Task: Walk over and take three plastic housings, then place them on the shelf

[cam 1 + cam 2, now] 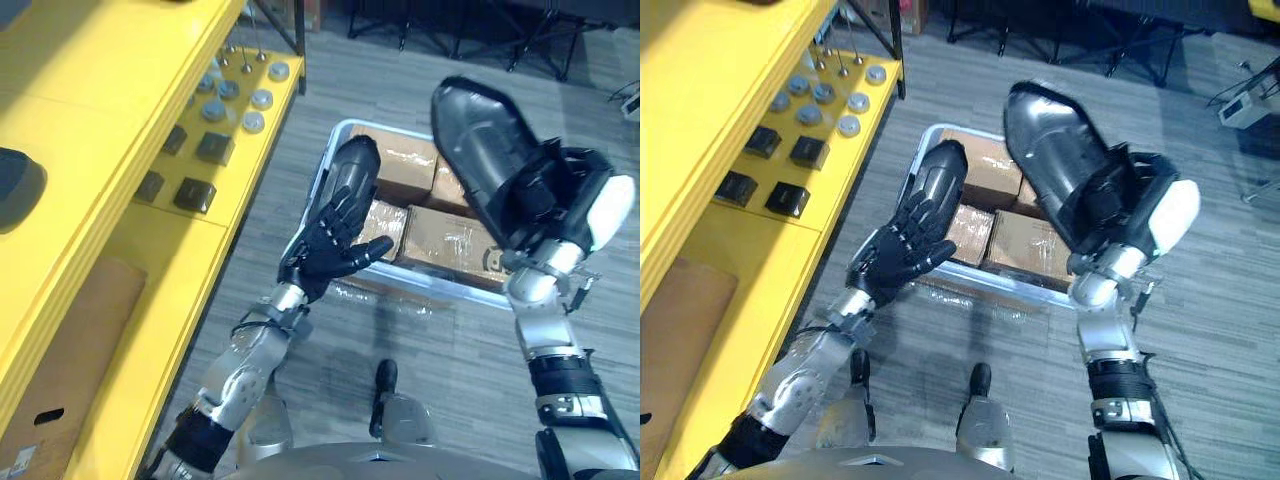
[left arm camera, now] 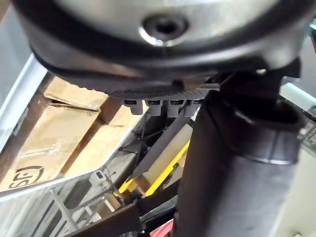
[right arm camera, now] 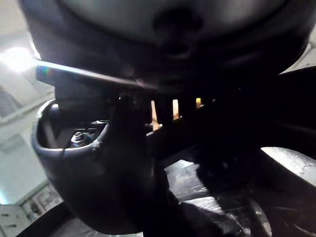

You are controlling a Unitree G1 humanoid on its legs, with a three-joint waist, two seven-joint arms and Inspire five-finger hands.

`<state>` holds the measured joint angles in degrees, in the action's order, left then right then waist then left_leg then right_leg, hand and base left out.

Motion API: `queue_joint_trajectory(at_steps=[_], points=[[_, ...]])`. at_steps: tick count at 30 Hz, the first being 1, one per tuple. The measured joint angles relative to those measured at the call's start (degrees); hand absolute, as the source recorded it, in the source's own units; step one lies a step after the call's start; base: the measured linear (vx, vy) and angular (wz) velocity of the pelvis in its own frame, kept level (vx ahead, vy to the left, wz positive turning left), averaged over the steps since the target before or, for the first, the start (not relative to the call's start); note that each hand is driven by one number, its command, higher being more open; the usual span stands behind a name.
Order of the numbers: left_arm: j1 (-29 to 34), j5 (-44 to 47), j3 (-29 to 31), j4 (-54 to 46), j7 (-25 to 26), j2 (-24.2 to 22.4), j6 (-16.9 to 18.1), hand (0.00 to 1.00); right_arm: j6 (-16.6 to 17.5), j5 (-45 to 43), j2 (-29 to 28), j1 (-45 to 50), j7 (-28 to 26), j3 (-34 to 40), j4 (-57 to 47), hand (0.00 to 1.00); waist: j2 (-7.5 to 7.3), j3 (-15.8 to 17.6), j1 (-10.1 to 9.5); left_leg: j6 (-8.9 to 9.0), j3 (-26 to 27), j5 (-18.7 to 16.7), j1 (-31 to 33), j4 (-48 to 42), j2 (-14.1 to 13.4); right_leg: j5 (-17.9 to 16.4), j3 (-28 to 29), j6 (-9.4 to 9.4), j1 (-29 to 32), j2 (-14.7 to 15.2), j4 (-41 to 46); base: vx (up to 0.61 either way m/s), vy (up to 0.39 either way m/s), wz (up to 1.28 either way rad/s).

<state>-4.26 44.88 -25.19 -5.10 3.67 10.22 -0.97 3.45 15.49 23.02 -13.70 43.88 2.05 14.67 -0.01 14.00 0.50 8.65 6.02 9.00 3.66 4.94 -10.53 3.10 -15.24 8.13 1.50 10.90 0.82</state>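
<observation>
Carry step: left hand point(image 1: 325, 245) open by small dark housing point(image 1: 352, 170), right hand point(image 1: 555, 195) gripping larger housing point(image 1: 480, 150). Next: turn toward yellow shelf point(image 1: 100, 150), set down.

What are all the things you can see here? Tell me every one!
shelf: one, yellow, on the robot's left.
square blocks: four, dark, on a lower shelf board.
round discs: several, silver-grey, beyond the blocks.
cardboard piece: one, brown, low in the shelf.
bin: one, pale, on the floor ahead.
cardboard boxes: several, brown, inside the bin.
housing at the left hand: one, black, lying in the bin.
housing in the right hand: one, black, raised over the bin.
left hand: one, dark, at its housing's near end.
right hand: one, dark with a white thumb cover, curled on its housing.
</observation>
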Motion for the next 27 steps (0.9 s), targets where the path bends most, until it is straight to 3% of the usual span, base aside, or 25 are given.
queue_joint_trajectory(at_steps=[4, 12, 21, 27], points=[[-2.3, -0.1, -1.9, 5.4, 4.8, -2.6, 1.0, 1.0, 1.1, 0.1, -3.3, 2.0, 0.0, -3.1, -0.4, 0.0, 0.26, -3.1, 0.51, 0.03, 0.9, -0.3, -1.2, 0.1, -0.1, 0.0, 0.6, 0.04, -0.8, -0.1, -0.6, -0.03, -0.007, -0.12], [-5.9, -0.1, -3.8, 12.0, 9.0, -4.9, 1.4, 1.0, 3.0, 0.1, -7.8, 2.7, -0.1, -9.4, -0.5, 0.0, -1.48, -6.2, 1.15, 0.05, 2.7, -0.4, -3.5, 0.1, -0.1, 1.3, 2.1, 0.15, -2.6, -0.1, -2.1, -0.02, -0.004, -0.1], [-6.5, 2.4, -4.4, 14.1, 7.9, -5.1, 3.4, 1.0, 3.4, -0.1, -9.5, 2.7, 0.6, -11.4, -0.4, 0.0, -2.07, -7.7, 1.0, 0.06, 2.9, -0.4, -4.3, 0.1, 0.0, 1.7, 2.5, 0.19, -3.5, -0.1, -2.7, -0.01, -0.002, -0.02], [-6.5, 6.8, -6.6, 14.1, 4.2, -4.8, 3.4, 1.0, 3.4, -0.1, -9.5, 2.7, 2.9, -11.9, 0.6, 0.0, -2.59, -9.6, 0.78, 0.06, 2.8, -0.4, -4.2, 0.1, 0.0, 2.0, 2.3, 0.18, -3.8, -0.1, -3.3, 0.0, 0.0, 0.0]])
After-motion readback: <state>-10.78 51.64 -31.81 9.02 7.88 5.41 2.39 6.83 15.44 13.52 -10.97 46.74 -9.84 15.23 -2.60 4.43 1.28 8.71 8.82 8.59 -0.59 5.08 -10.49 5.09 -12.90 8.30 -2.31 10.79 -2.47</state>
